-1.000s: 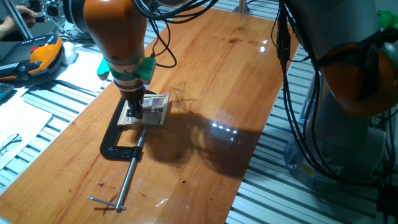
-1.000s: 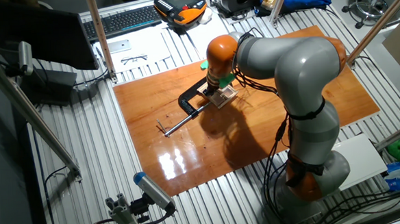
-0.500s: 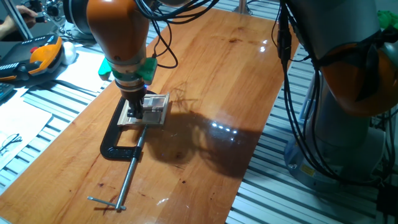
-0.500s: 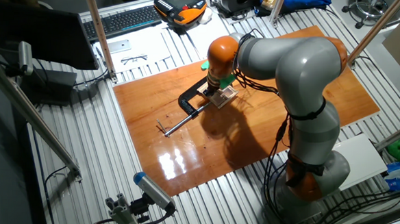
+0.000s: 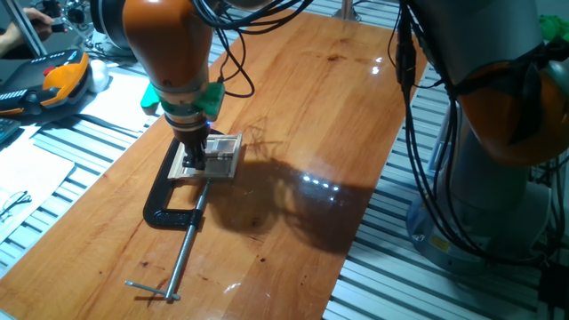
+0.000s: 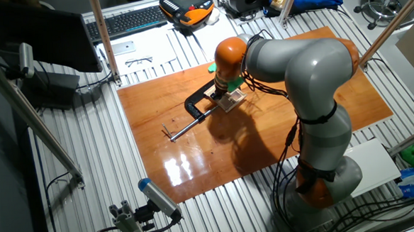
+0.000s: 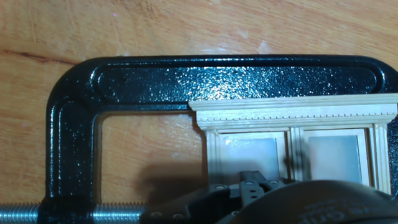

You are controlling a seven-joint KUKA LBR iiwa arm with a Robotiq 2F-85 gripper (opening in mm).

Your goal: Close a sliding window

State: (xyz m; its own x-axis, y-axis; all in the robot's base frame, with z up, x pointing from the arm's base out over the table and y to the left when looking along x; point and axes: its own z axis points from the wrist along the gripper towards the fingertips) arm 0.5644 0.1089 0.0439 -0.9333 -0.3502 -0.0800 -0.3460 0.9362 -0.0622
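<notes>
Window (image 7: 292, 137) – one, two panes – one clamp (image 7: 81, 124).

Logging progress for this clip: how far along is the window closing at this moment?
Done: the gripper is down at the window, which lies flat on the table inside the black clamp. In hand: the fingers are at the frame, though contact is hidden and the hand view shows only the top of the window. Left: whether the sash is fully shut cannot be told, so closure is unconfirmed.
</notes>
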